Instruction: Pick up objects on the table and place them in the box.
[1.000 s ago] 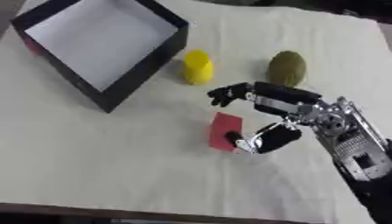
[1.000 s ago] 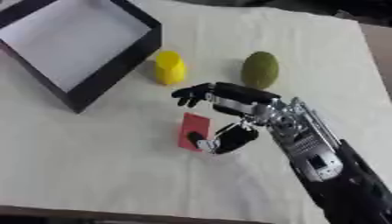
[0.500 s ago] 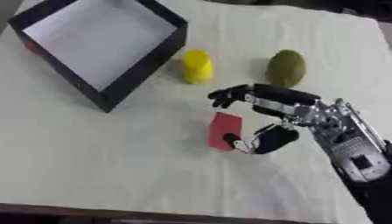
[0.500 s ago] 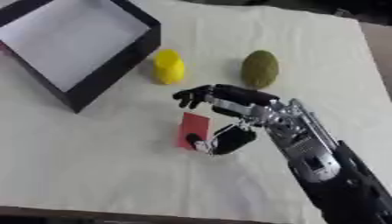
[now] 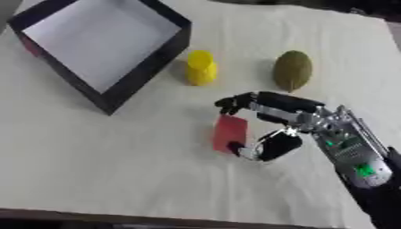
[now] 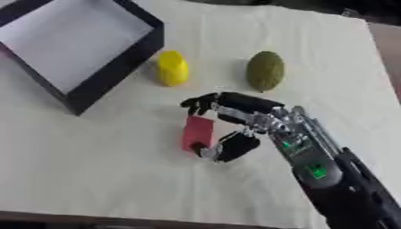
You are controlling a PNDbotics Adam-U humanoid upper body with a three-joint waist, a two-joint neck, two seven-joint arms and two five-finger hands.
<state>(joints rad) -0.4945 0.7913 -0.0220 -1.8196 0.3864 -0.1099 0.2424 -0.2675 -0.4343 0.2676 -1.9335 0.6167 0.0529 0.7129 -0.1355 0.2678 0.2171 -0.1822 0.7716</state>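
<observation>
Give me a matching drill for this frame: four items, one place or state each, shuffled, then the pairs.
1. red block
2. yellow object
3. green object
4. box

a. far left, black walls, white floor
b. on the cloth, between the open right hand's fingers and thumb
c. on the cloth, nearest the box
d. on the cloth, beyond the hand

Pairs: 1-b, 2-c, 3-d, 4-a

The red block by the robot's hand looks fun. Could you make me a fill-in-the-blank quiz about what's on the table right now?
1. The right hand is open around the ____ block.
2. The yellow object lies beside the black ____, outside it.
3. The green object lies to the ____ of the yellow object.

Missing words: red; box; right
</observation>
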